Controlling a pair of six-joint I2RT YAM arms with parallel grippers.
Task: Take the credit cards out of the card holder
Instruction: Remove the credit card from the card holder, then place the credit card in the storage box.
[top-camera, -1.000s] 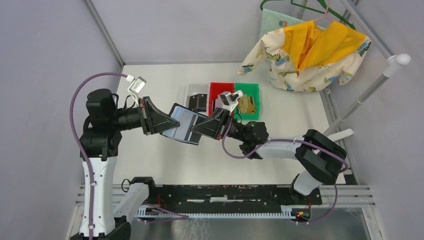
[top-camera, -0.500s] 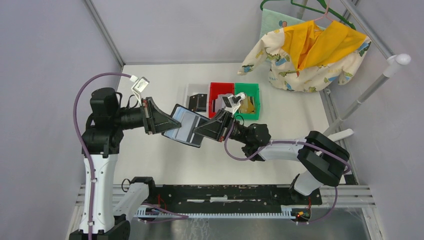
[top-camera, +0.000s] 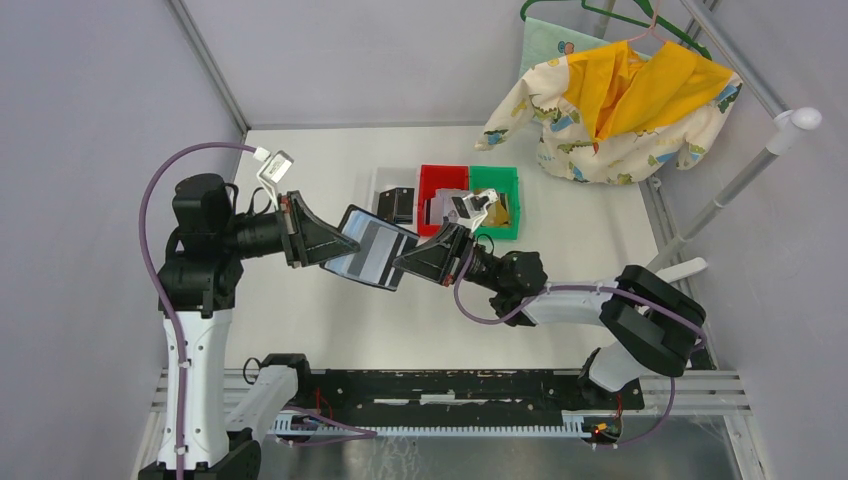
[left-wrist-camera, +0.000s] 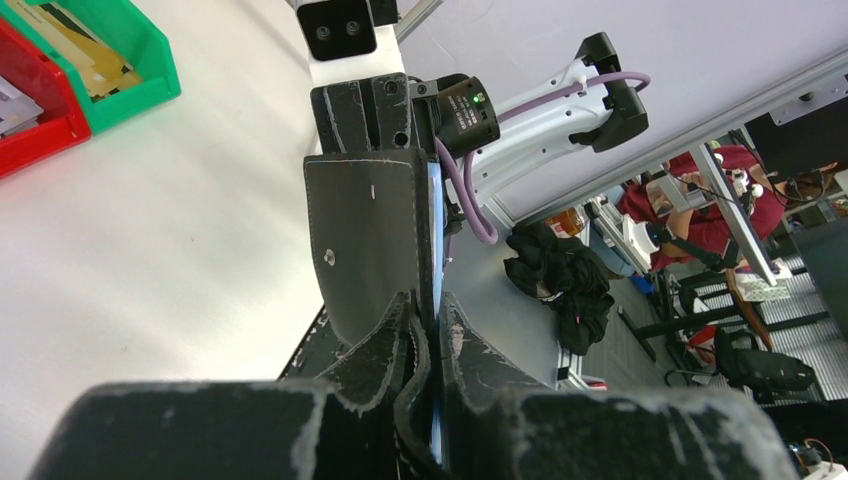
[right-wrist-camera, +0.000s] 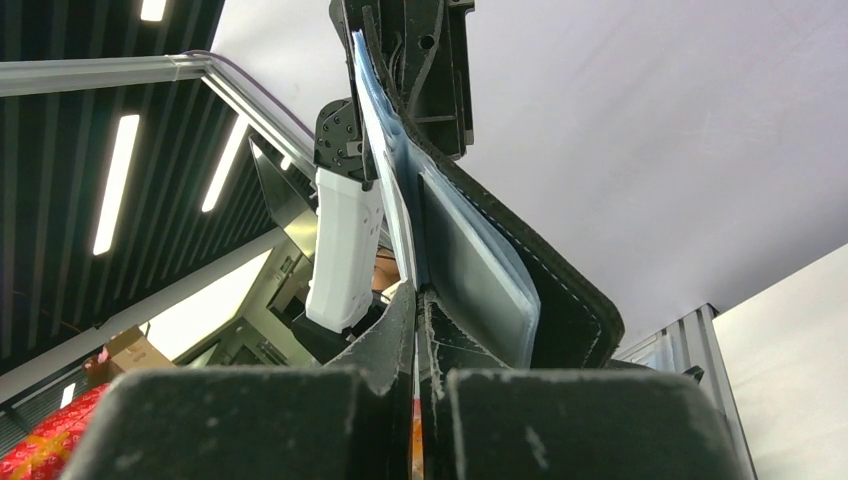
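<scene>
- White tabletop (top-camera: 300, 320), matte. Grey panel walls on three sides. What's on it?
- Three small bins in a row at the far middle, side by side and touching: white bin (top-camera: 380, 186), red bin (top-camera: 443, 176), green bin (top-camera: 497, 176). A tan-gold card (top-camera: 493, 209) lies in the green one, a silvery-grey card (top-camera: 439, 208) in the red, a black card (top-camera: 398, 204) in the white.
- Where's the card holder?
- Off the surface. The card holder (top-camera: 370, 248) hangs open in the air just in front of the bins, blue-grey inside facing up, strung between the arms. The left pincer (left-wrist-camera: 425, 305) is clenched on one edge of the black cover. The right pincer (right-wrist-camera: 417, 300) is clenched on the opposite edge, pinching a blue-grey inner leaf. Can't tell whether any pocket has a card in it.
- Room?
- Far right corner has a cream-and-yellow garment (top-camera: 620, 95) on a hanger, with a white pole (top-camera: 775, 145) beside it. The left wrist view looks past the tabletop edge to a person in a red top (left-wrist-camera: 700, 195), a black chair (left-wrist-camera: 770, 370) and a black bundle (left-wrist-camera: 560, 280). The right wrist view looks up at a dark slatted ceiling with strip lights (right-wrist-camera: 115, 180).
</scene>
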